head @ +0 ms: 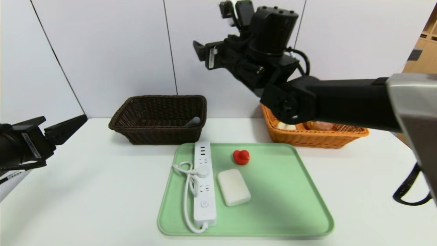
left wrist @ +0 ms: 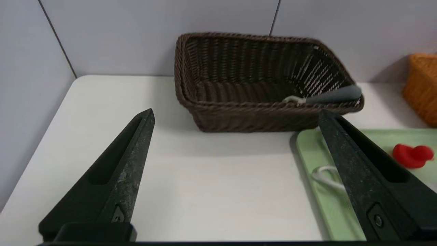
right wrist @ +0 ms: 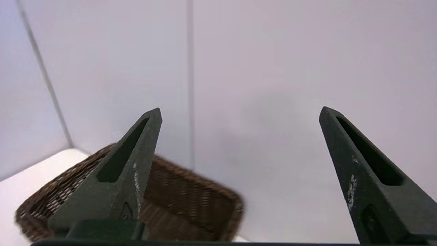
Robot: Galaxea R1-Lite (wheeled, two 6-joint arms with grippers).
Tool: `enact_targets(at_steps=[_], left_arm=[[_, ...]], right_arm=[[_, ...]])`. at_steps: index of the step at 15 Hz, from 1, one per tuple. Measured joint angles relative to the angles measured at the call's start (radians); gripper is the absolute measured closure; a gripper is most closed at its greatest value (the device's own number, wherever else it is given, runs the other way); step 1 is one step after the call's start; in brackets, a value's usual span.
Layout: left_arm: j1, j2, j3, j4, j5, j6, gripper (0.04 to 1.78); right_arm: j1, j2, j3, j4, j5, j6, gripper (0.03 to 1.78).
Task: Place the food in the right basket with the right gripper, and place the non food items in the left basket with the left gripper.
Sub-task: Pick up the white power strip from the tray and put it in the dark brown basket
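Note:
My right gripper (head: 209, 24) (right wrist: 240, 110) is raised high near the back wall, above and left of the orange right basket (head: 307, 138), open and empty. In that basket lie a cream-white bun (head: 286, 126) and a pink-brown bun (head: 321, 125), partly hidden by my arm. The dark brown left basket (head: 160, 119) (left wrist: 239, 116) (right wrist: 191, 194) holds the grey-handled peeler (head: 193, 121) (left wrist: 333, 95). On the green tray (head: 273, 212) (left wrist: 309, 147) lie the power strip (head: 203, 181), soap bar (head: 234, 187) and red duck (head: 241, 156) (left wrist: 411, 155). My left gripper (head: 65, 119) (left wrist: 236, 112) hovers open at the table's left, short of the brown basket.
The baskets stand against the white back wall; the orange one (left wrist: 421, 85) is at the right. The strip's coiled cord (head: 186, 191) (left wrist: 324, 176) lies along the tray's left side. Bare white table (head: 85, 191) lies between my left gripper and the tray.

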Motion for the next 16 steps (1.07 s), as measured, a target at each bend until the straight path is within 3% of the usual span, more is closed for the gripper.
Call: enact_targets(at_steps=[5, 10, 12, 16], left_arm=[[-0.141, 0.015, -0.162, 0.156, 0.023, -0.051, 0.13], [-0.336, 0.125, -0.244, 0.137, 0.219, -0.089, 0.13], [-0.424, 0.186, -0.275, 0.135, 0.268, -0.116, 0.13], [-0.569, 0.33, -0.31, 0.166, 0.344, -0.119, 0.13]], right_arm=[[-0.126, -0.258, 0.266, 0.033, 0.004, -0.007, 0.16], [-0.328, -0.5, 0.636, 0.023, 0.02, -0.004, 0.13], [-0.408, -0.589, 0.771, -0.003, 0.049, 0.021, 0.13], [-0.519, -0.718, 0.945, -0.016, 0.094, 0.036, 0.12]])
